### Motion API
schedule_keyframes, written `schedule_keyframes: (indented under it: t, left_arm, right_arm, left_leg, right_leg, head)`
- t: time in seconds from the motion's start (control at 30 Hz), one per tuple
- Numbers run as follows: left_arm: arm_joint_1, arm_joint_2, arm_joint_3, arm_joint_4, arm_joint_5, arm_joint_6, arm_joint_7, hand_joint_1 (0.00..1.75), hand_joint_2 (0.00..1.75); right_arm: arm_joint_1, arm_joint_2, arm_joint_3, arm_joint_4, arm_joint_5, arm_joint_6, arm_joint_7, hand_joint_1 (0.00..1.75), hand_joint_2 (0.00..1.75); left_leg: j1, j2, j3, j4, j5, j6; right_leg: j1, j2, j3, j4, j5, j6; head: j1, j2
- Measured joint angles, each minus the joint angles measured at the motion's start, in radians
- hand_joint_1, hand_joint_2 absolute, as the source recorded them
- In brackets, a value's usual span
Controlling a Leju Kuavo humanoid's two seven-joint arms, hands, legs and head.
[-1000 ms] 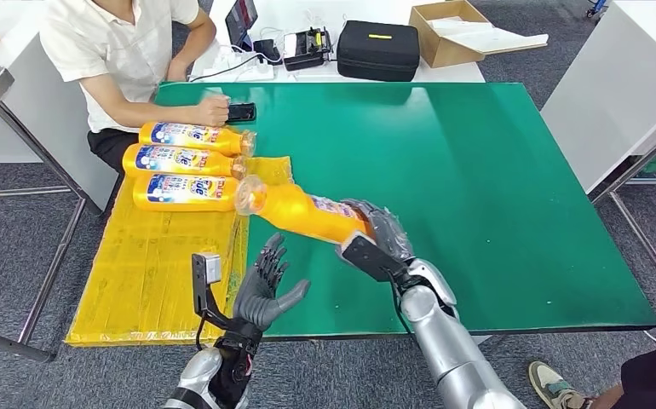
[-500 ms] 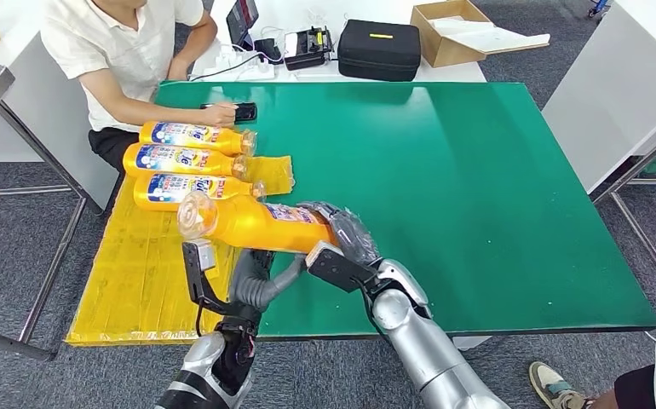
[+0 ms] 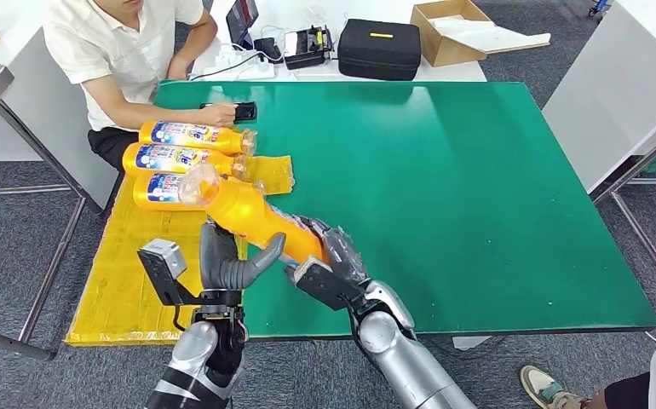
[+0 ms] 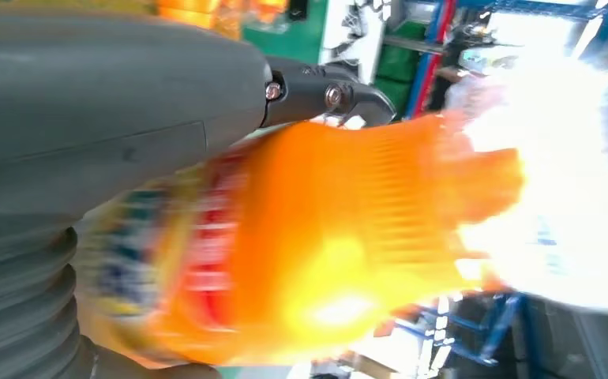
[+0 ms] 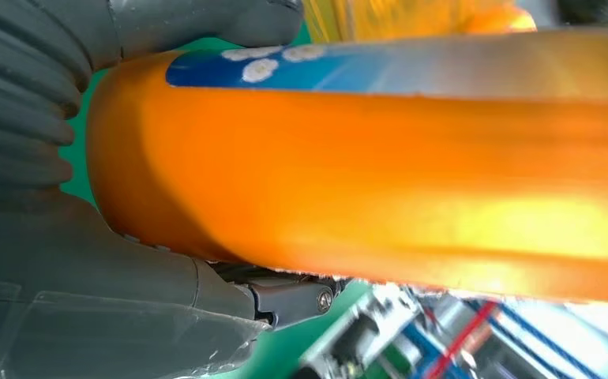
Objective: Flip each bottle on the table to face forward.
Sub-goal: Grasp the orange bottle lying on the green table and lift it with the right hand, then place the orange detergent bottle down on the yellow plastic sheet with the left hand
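Head view shows the orange bottle [image 3: 252,217] held in the air above the near-left part of the green table [image 3: 478,204], its clear cap end tilted up and away towards the three labelled bottles [image 3: 184,158] lying side by side on the yellow mat [image 3: 137,273]. Robot's right hand [image 3: 329,256] wraps the bottle's base end; the left hand [image 3: 227,260] cups it from below nearer the middle, thumb and fingers still wide open, so only the right hand grips it. At the table's far-left edge a seated person rests a hand by a black phone [image 3: 241,112]. Judging from the blurred wrist views, the bottle is mid-transfer: if one hand lets go before the other is firm, it could slip, drop onto the mat and knock the nearest lying bottle out of line
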Motion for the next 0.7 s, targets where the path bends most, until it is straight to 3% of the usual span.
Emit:
schedule_keyframes:
  t: [0.33,0.5,0.7]
  left_arm:
    - [0.006,0.001,-0.002,-0.032,0.088,-0.041,0.057,0.0,1.75]
    - [0.004,0.001,-0.008,-0.02,0.2,-0.168,0.12,0.0,1.75]
    - [-0.002,0.001,-0.02,0.02,0.248,-0.24,0.151,0.0,1.75]
  right_arm:
    - [0.045,0.0,0.0,-0.003,0.018,-0.009,0.008,1.75,1.75]
    - [0.034,0.0,-0.001,0.009,0.012,-0.008,-0.004,1.75,1.75]
    - [0.024,-0.007,-0.006,0.031,0.018,-0.023,-0.026,1.75,1.75]
  left_leg:
    - [0.0,0.0,-0.001,0.0,0.0,0.0]
    - [0.0,0.0,-0.001,0.0,0.0,0.0]
    - [0.0,-0.001,-0.001,0.0,0.0,0.0]
  right_leg:
    - [0.0,0.0,-0.001,0.0,0.0,0.0]
    - [0.0,0.0,-0.001,0.0,0.0,0.0]
    - [0.0,0.0,-0.001,0.0,0.0,0.0]
  head:
    - [0.0,0.0]
    - [0.0,0.0]
    - [0.0,0.0]
